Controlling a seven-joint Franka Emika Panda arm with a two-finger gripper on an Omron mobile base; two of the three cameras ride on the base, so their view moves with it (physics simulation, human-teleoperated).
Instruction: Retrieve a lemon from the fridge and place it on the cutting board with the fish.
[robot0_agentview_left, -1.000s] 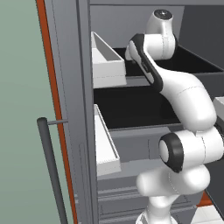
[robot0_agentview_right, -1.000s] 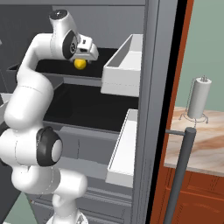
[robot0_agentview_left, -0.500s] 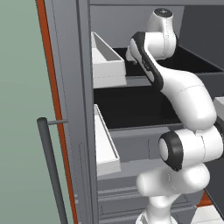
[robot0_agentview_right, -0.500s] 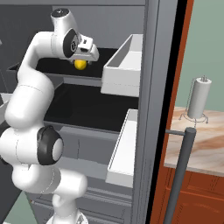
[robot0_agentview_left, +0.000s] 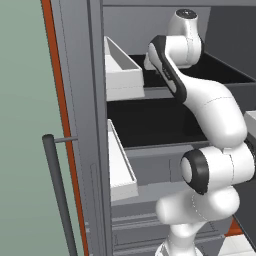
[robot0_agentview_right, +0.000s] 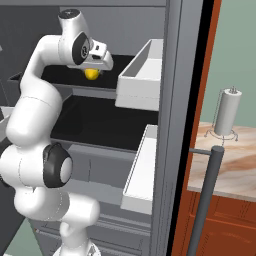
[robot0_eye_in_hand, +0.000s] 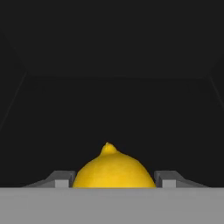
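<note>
The lemon (robot0_eye_in_hand: 113, 168), bright yellow with a small nub on top, lies on a black upper shelf (robot0_eye_in_hand: 109, 109) inside the open fridge (robot0_agentview_right: 172, 75). My gripper (robot0_eye_in_hand: 113, 180) reaches into that shelf, one finger tip against each side of the lemon, shut on it. From the right base view the lemon (robot0_agentview_right: 91, 74) shows just under the gripper (robot0_agentview_right: 96, 68), still low over the shelf. In the left base view the arm reaches into the fridge (robot0_agentview_left: 80, 75) and hides the hand. The cutting board and the fish are out of view.
White door bins (robot0_agentview_right: 142, 75) (robot0_agentview_right: 142, 170) hang on the open right door close beside the arm, others (robot0_agentview_left: 122, 70) on the left door. Bar handles (robot0_agentview_right: 207, 200) (robot0_agentview_left: 60, 195) stick out. A paper towel holder (robot0_agentview_right: 227, 112) stands on the marble counter (robot0_agentview_right: 235, 165).
The fingers have closed in from wide open onto the lemon's sides. The arm and the lemon have stayed where they were.
</note>
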